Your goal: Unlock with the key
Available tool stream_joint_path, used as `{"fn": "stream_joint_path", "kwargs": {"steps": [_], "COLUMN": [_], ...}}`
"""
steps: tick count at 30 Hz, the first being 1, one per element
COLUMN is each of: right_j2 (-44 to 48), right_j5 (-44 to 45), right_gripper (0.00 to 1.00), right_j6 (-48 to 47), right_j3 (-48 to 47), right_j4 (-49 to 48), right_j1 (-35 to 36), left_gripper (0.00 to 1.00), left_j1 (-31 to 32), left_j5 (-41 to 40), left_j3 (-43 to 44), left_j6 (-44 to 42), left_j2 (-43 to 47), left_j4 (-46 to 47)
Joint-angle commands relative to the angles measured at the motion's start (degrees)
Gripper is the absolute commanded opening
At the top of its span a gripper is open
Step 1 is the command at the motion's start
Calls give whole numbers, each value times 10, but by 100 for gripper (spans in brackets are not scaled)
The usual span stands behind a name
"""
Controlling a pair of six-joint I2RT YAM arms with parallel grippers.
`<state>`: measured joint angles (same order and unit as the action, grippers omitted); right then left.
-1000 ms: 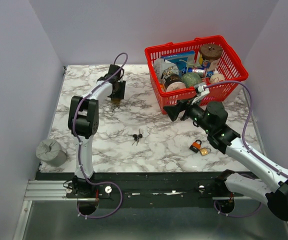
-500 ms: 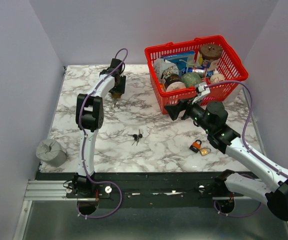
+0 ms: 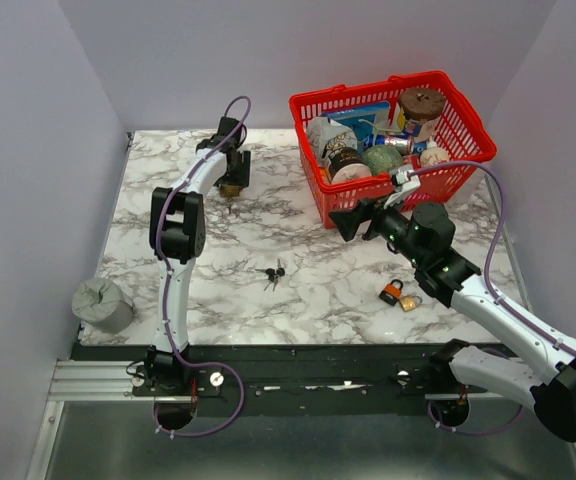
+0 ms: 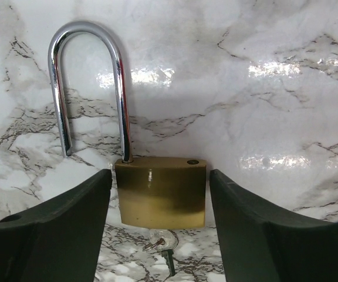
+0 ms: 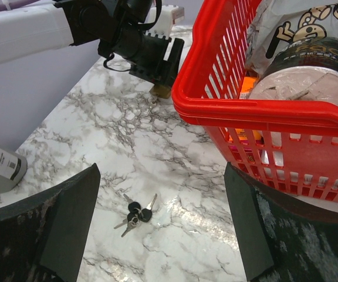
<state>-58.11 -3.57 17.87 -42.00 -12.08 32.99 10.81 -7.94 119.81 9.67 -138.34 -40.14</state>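
Left wrist: padlock point(image 4: 160, 191) lengthwise, shackle point(image 4: 122, 100) outward.

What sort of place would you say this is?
Probably a robot test booth, not a home: plain walls box in a marble-patterned table, two arms are bolted to a rail, and a red basket holds assorted props.

Padlock point(image 4: 160, 191) is lying far-left on table point(image 3: 318, 300), key point(image 4: 164, 249) in its btm; key bunch point(image 3: 274, 273) sitting centre; basket point(image 3: 468, 130) standing far-right; 2nd padlock point(image 3: 393, 292) lying right-front.
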Motion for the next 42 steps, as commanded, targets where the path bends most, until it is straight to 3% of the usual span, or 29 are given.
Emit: {"fn": "stream_joint_path", "kwargs": {"steps": [1,8,16,21,27,31,37,42], "right_j2": [0,9,37,53,56,53,-40,-163], "right_j5": [18,12,33,33,65,52,9,81], "right_gripper": [95,95,94,94,94,94,78,78], "right_j6": [-11,-12,-16,-18,6,56,75,38], "right_j3": [-2,-6,-6,-3,9,18,-3,-93], "right_j4": [13,34,81,142,238,255,207,221], "right_j1": [-2,-2,-2,-2,-3,-3,22,140], "left_gripper": [82,87,88,88,91,92,92,92], "left_j1": [-4,4,14,15,24,25,25,25], "left_j5": [-9,8,64,100,105,121,143,140], "left_j3": [-16,-30,-123,-344,-555,-600,-622,-629], "left_j6": [2,-11,10,55,66,69,74,69], "left_j2": [38,92,272,440,627,685,741,765], "left_j4": [5,27,98,213,251,229,230,226]}}
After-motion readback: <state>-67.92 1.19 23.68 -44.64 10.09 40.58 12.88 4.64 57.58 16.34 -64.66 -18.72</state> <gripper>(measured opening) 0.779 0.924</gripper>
